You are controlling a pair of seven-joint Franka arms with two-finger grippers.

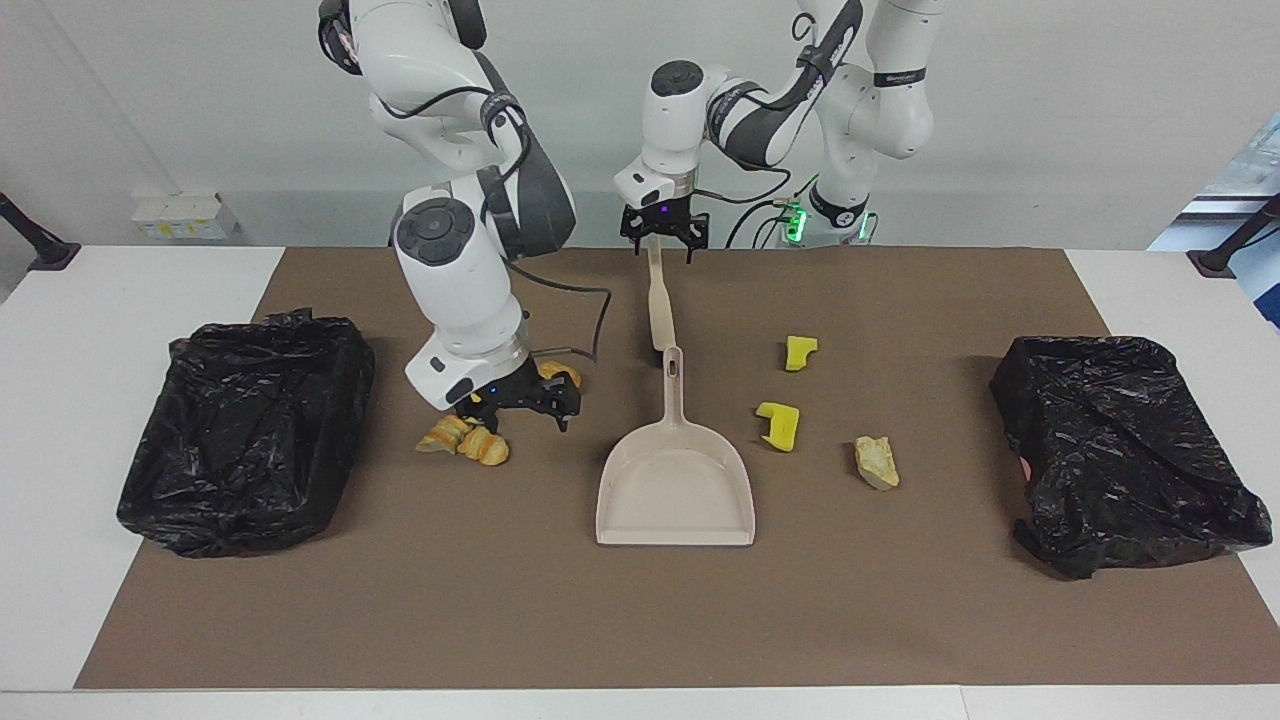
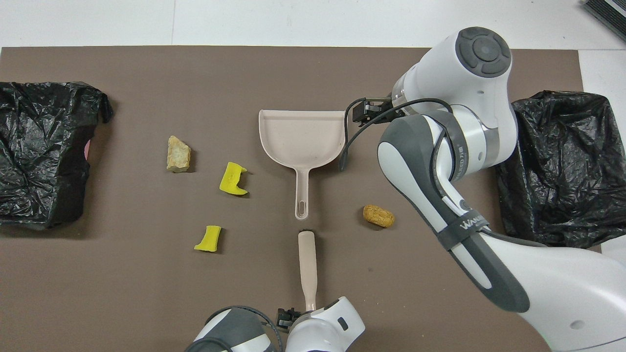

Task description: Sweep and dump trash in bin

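Note:
The beige dustpan (image 1: 675, 490) lies mid-mat, its handle pointing toward the robots, with the beige brush (image 1: 659, 310) in line nearer to them. My left gripper (image 1: 660, 243) is open over the brush handle's end, a finger on each side. My right gripper (image 1: 520, 402) is open, high up beside the dustpan's pan, near the trash toward the right arm's end: two croissant-like pieces (image 1: 465, 440) and a brown lump (image 1: 560, 374), with a yellow chunk hidden under the arm. Two yellow chunks (image 1: 800, 352) (image 1: 779, 424) and a tan lump (image 1: 876, 462) lie toward the left arm's end.
Two bins lined with black bags stand at the mat's ends, one (image 1: 245, 430) at the right arm's end and one (image 1: 1120, 450) at the left arm's end. In the overhead view the right arm (image 2: 440, 161) covers the croissant pieces beside the dustpan (image 2: 301, 134).

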